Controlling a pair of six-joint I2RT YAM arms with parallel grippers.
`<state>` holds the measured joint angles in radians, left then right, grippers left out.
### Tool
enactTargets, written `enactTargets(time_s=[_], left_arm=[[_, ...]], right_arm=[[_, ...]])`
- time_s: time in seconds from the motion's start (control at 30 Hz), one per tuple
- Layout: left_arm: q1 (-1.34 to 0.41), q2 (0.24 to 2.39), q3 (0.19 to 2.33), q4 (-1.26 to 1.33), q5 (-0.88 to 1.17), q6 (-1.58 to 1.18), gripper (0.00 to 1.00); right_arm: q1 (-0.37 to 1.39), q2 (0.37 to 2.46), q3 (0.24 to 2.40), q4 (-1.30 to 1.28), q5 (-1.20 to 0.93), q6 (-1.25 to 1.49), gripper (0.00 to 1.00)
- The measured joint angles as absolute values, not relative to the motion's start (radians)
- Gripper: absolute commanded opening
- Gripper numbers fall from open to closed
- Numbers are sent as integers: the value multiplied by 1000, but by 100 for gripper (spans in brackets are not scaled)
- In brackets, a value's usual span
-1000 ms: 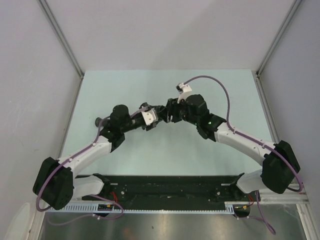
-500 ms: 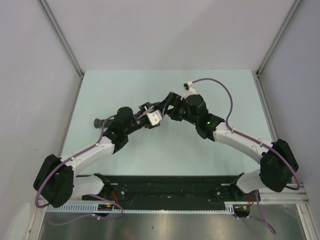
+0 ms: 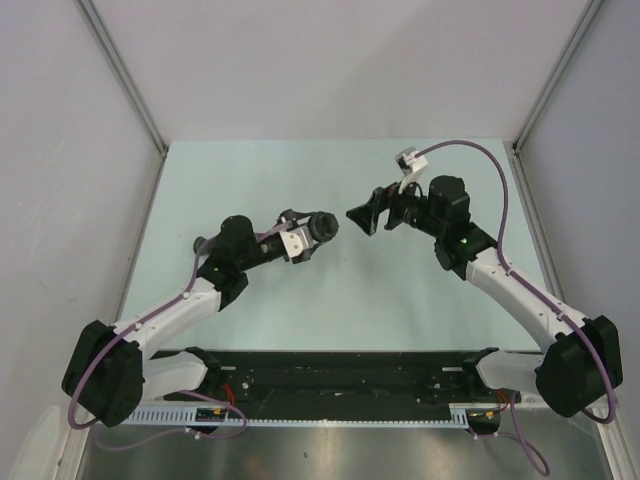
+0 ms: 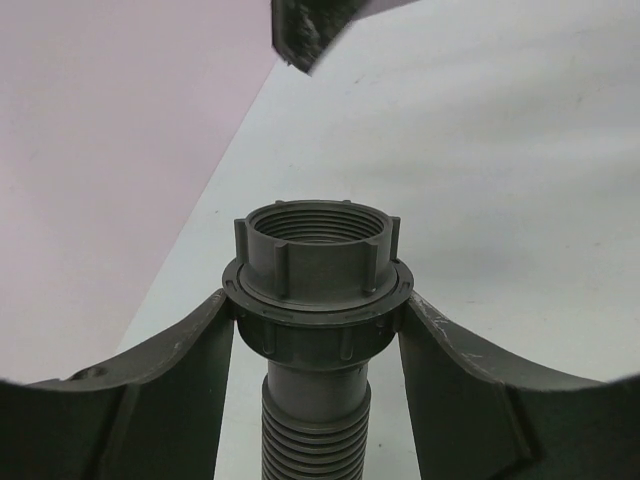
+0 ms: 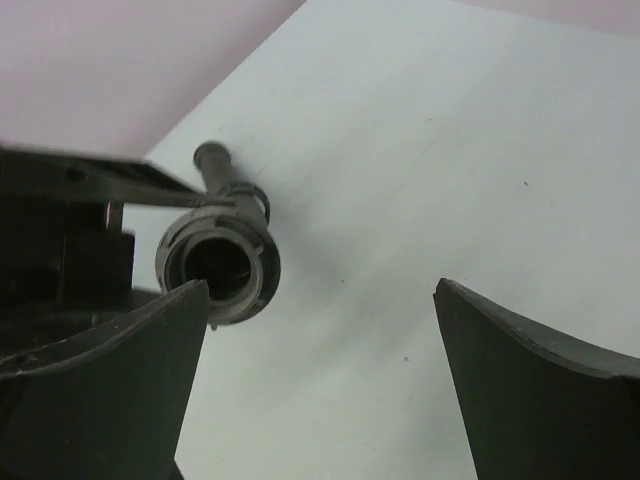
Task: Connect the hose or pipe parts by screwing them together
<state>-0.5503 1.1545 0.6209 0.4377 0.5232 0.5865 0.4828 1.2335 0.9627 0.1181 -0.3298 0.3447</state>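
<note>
Possibly the nut [image 4: 316,235] is barely threaded and could drop: left gripper [image 4: 318,325] pinches the tube [image 4: 315,420], right gripper [image 5: 320,320] spread, away right.

A pale green table [image 3: 340,300] spans between white walls [image 3: 60,150] on the left, right and far sides. A black base plate [image 3: 340,372] lies along its near edge. A few tiny dark specks [image 5: 524,184] mark the surface.
</note>
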Motion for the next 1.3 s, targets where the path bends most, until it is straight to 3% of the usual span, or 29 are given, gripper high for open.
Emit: enactTargets(time_s=[0.3,0.53,0.73,0.9,1.03,1.07,1.2,1.3], left_arm=[[-491,1146,621,437,788,506,0],[-484,1158,632,405,949,471,0],[-484,1165,632,378,1029,470,0],[-484,1174,648,357,1060,471,0],[-482,1177,651,349,1060,476,0],[-482,1177,651,347,1057,477,0],[-482,1177,651,331,1025,483,0],[-483,1176,652,326,964,525,0]], right_arm=[[585,1184,941,-115,-726,-579,100],[654,1176,941,-157,-759,-853,100],[675,1207,949,-184,-753,-962,89],[686,1225,955,-184,-749,-981,67],[685,1226,957,-184,-761,-973,63],[683,1228,957,-183,-765,-968,56],[685,1243,957,-155,-749,-872,39],[698,1274,959,-59,-693,-667,38]])
